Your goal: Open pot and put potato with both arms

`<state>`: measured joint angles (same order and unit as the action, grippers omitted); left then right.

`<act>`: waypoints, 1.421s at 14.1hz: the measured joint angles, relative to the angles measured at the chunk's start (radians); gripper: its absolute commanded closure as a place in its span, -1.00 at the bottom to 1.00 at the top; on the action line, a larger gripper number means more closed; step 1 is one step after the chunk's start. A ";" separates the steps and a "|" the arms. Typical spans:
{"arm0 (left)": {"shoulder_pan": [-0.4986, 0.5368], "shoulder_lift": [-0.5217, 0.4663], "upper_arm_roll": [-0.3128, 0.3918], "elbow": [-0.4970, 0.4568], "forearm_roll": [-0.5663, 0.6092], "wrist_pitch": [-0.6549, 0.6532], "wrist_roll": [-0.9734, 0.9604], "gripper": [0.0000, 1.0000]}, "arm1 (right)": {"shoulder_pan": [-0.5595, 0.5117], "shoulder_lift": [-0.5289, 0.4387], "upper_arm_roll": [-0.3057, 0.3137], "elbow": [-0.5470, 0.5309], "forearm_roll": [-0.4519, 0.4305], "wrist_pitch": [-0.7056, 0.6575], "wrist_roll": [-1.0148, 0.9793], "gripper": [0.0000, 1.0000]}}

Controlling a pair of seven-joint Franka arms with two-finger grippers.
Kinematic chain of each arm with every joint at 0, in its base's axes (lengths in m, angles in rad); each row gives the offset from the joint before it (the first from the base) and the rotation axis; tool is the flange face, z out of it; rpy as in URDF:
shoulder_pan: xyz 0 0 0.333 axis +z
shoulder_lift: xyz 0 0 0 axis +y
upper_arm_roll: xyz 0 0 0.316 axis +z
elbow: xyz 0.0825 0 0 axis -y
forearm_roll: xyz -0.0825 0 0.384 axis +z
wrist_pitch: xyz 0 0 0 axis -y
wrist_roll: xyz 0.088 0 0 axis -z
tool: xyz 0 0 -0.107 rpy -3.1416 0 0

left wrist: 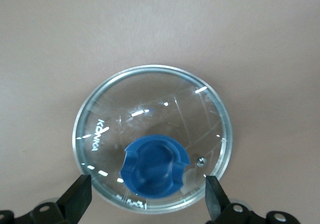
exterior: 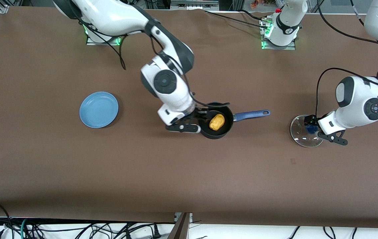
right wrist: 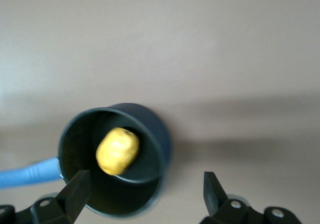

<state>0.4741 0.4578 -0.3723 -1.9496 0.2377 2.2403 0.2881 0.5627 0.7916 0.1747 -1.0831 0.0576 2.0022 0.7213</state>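
The black pot (exterior: pixel 224 130) stands uncovered mid-table, its blue handle (exterior: pixel 252 115) pointing toward the left arm's end. The yellow-orange potato (exterior: pixel 217 121) lies inside it. My right gripper (exterior: pixel 207 113) hangs open and empty well above the pot. In the right wrist view the potato (right wrist: pixel 117 151) sits in the pot (right wrist: pixel 152 129), clear of my open right gripper (right wrist: pixel 144 191). The glass lid (exterior: pixel 300 135) lies flat on the table near the left arm's end. My left gripper (exterior: pixel 311 127) is open over its blue knob (left wrist: pixel 155 166), its fingertips (left wrist: pixel 77 196) wide of the knob.
A flat light-blue plate (exterior: pixel 98 109) lies on the brown table toward the right arm's end, well away from the right arm's hand. Cables trail along the table's near edge and by the arm bases.
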 measured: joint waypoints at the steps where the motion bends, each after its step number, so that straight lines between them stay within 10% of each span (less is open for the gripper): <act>1: 0.001 -0.021 -0.029 0.026 -0.006 -0.049 -0.014 -1.00 | -0.024 -0.032 -0.004 0.000 -0.002 -0.061 -0.069 -1.00; 7: -0.008 -0.136 -0.295 0.203 -0.019 -0.355 -0.390 -1.00 | -0.237 -0.225 -0.023 -0.078 -0.010 -0.258 -0.432 -1.00; 15: -0.027 -0.152 -0.345 0.382 -0.019 -0.535 -0.422 -1.00 | -0.455 -0.518 -0.110 -0.250 -0.010 -0.427 -0.694 -1.00; 17: -0.115 -0.188 -0.278 0.415 -0.019 -0.564 -0.428 -1.00 | -0.469 -0.580 -0.112 -0.301 -0.018 -0.432 -0.694 -1.00; 20: -0.349 -0.271 0.042 0.408 -0.051 -0.575 -0.426 -1.00 | -0.501 -0.652 -0.124 -0.333 -0.030 -0.457 -0.694 -1.00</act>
<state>0.1246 0.1863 -0.3305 -1.5420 0.1867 1.6649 -0.1377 0.0613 0.1396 0.0508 -1.4165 0.0275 1.5452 0.0277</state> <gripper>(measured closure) 0.000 0.000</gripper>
